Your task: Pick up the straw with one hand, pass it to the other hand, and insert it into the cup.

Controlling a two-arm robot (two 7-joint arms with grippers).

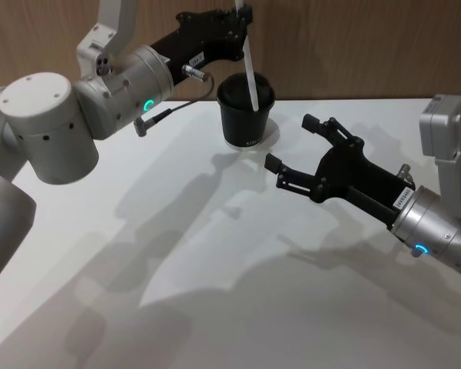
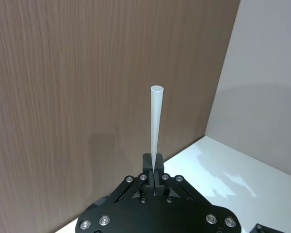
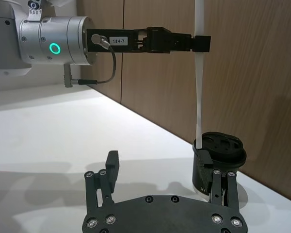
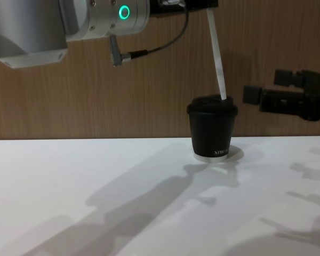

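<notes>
1. Table (image 1: 215, 307): white work surface, with a wood wall (image 1: 353, 46) close behind it.
2. My left gripper (image 1: 243, 19): raised above the cup and pinched narrow on the straw's upper part. Holding it high lets the free length hang down toward the lid.
3. My right gripper (image 1: 292, 142): fingers spread wide, holding nothing. It hovers over the table to the right of the cup, apart from it. I judge the pass done.
4. Cup (image 1: 246, 115): upright near the wall, with the domed lid (image 3: 224, 145) on. The lid hides whatever is inside.
5. Straw (image 1: 250, 73): nearly vertical with a slight tilt, lower tip at the lid's top. I cannot tell whether the tip has entered the opening. I judge 1 step left: a straight push down.
</notes>
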